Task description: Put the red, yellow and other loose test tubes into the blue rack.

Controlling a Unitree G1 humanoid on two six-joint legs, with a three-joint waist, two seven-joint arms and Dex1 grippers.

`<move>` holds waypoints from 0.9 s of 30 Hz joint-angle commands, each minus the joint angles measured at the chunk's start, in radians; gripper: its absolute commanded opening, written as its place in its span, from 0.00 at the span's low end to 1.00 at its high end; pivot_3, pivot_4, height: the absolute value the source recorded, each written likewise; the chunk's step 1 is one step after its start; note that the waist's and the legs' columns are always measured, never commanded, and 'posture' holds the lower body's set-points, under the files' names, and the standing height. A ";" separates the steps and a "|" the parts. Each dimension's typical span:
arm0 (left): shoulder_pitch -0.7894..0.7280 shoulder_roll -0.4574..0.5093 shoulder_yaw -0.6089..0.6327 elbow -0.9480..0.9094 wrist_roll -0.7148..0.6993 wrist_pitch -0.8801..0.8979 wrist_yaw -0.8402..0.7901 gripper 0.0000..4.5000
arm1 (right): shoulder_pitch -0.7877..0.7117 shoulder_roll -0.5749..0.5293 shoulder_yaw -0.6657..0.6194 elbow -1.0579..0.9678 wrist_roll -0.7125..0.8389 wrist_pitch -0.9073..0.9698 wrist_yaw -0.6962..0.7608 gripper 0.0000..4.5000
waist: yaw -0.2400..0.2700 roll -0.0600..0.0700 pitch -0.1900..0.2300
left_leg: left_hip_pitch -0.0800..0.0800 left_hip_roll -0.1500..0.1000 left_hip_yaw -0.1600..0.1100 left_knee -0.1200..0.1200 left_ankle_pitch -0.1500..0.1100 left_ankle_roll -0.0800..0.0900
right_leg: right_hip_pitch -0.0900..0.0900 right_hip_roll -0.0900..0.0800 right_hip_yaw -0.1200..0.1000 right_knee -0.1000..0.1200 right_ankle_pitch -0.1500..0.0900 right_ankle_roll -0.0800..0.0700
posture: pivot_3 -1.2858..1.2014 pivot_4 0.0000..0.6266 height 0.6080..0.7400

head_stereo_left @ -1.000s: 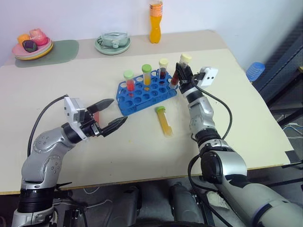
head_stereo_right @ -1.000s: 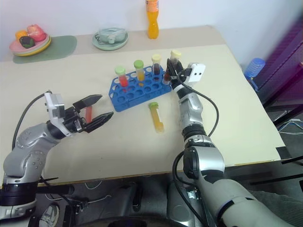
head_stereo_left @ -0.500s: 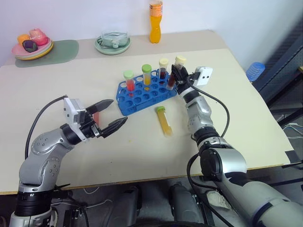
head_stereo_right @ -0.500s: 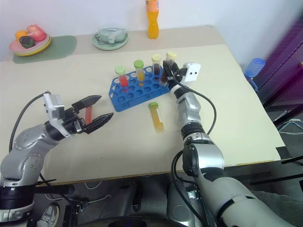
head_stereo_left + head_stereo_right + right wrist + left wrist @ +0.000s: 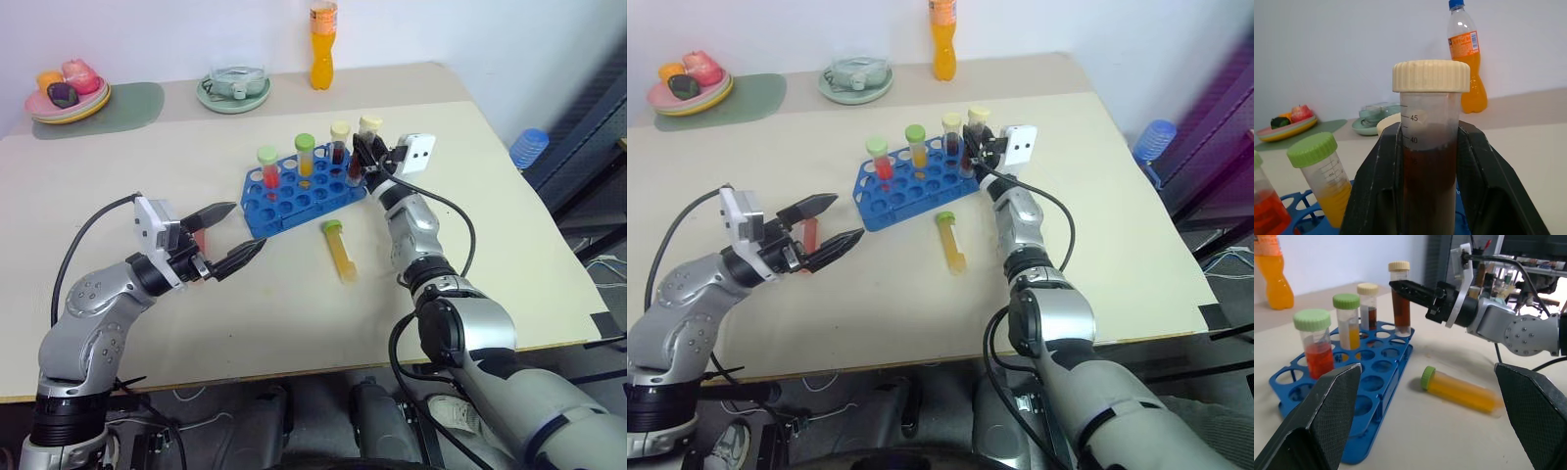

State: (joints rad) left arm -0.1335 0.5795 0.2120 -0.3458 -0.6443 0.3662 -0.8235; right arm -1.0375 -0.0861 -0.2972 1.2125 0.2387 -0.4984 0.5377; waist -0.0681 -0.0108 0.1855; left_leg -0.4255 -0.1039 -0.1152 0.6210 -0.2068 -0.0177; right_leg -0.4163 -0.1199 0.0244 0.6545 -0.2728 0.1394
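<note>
Head views: right fingers clamped on the brown tube with cream cap, held upright over the 3 o'clock end of the blue rack, bottom down among the holes there. My read: upright so it can slide straight into a hole; can't tell whether it's fully seated. Rack sits mid-desk and carries three other tubes along its 12 o'clock row: red liquid with green cap, yellow with green cap, dark one with cream cap. One loose yellow-orange tube lies flat at 6 o'clock of the rack, green cap toward the rack. Left fingers spread wide and empty, hovering at 8 o'clock of the rack, probably staged for the loose tube.

Left wrist view: both left fingers splayed apart, rack and lying tube framed between them; right fingers pinch the brown tube just under its cap.

Right wrist view: brown tube filled about to the 40 mark, squeezed between both pads. Orange drink bottle and plates stand at the desk's 12 o'clock edge.
</note>
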 commanded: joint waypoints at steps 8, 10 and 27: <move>-0.013 0.011 0.018 -0.031 -0.014 -0.009 -0.004 1.00 | 0.024 -0.004 0.022 -0.003 -0.039 -0.085 0.004 0.25 | 0.001 0.000 0.000 | 0.000 0.000 0.000 0.000 0.000 0.000 | 0.000 0.000 0.000 0.000 0.000 0.000 | 0.52 0.24 1.00; -0.011 0.010 0.019 -0.012 -0.010 -0.022 -0.019 1.00 | 0.033 0.004 0.016 -0.011 -0.024 -0.099 0.047 0.25 | 0.000 0.000 0.000 | 0.000 0.000 0.000 0.000 0.000 0.000 | 0.000 0.000 0.000 0.000 0.000 0.000 | 0.52 0.24 1.00; -0.026 0.000 0.000 0.061 -0.004 -0.064 -0.081 1.00 | 0.098 -0.017 0.082 -0.116 -0.086 -0.189 0.053 0.99 | -0.002 0.000 0.000 | 0.000 0.001 0.000 -0.001 0.001 -0.001 | 0.000 0.001 0.000 0.000 0.000 0.000 | 0.52 0.24 1.00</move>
State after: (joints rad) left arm -0.1475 0.5779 0.2105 -0.2664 -0.6409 0.3086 -0.9012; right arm -0.9425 -0.0940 -0.2280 1.1689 0.1575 -0.6655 0.5856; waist -0.0696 -0.0108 0.1855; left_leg -0.4253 -0.1033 -0.1152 0.6205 -0.2060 -0.0190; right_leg -0.4164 -0.1193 0.0245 0.6544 -0.2727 0.1393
